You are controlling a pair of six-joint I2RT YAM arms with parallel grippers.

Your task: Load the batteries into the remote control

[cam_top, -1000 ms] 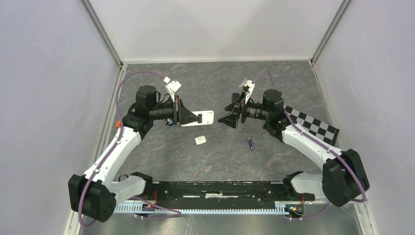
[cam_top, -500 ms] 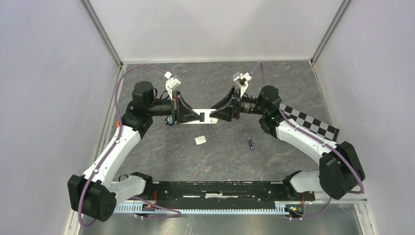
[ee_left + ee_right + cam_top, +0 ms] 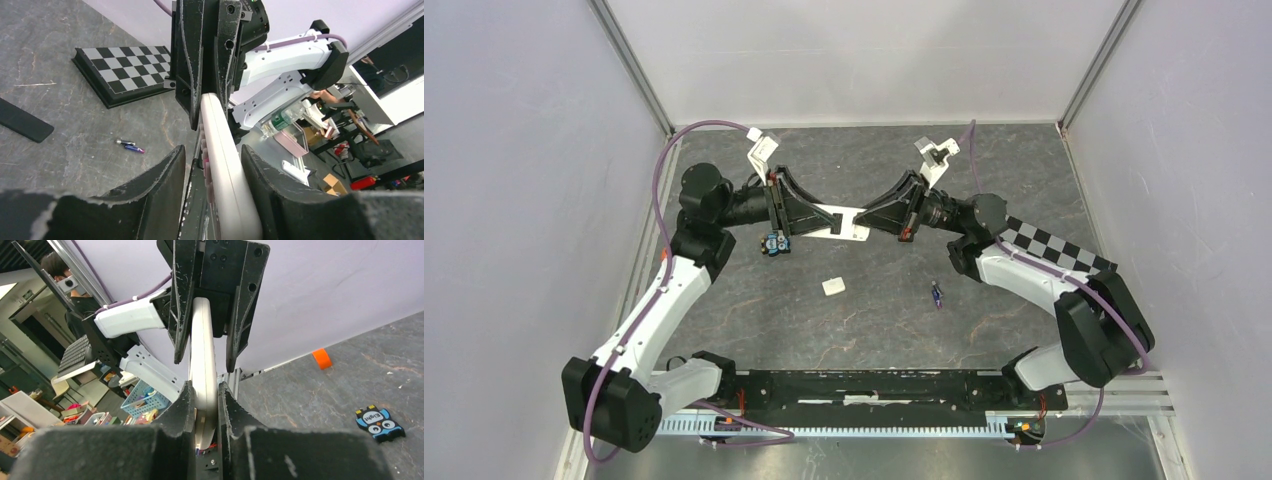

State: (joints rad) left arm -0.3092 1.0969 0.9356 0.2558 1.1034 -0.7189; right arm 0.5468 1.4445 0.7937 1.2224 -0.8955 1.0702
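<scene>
The remote control (image 3: 842,222), a slim white one, hangs above the table (image 3: 874,330) with an arm at each end. The right gripper (image 3: 866,218) is closed on its right end. In the right wrist view its two fingers (image 3: 182,410) press flat against both faces of the remote with no gap showing. The left gripper (image 3: 816,218) brackets the remote's left end. One finger (image 3: 270,185) lies against the remote's back, but a thin dark gap shows on the button side, so I cannot tell whether it truly grips.

The batteries (image 3: 937,294) lie on the table, off the remote's right end and nearer the arm bases, well apart from it and untouched. In the left wrist view they show as a purple cell beside a silvery tip (image 3: 129,146). A small white piece (image 3: 833,286) lies on the table on the base side of the remote's middle. A checkerboard plate (image 3: 1059,252) lies beyond the remote's right end, past the right arm's wrist. A blue owl tag (image 3: 774,243) sits just off the remote's left end.
</scene>
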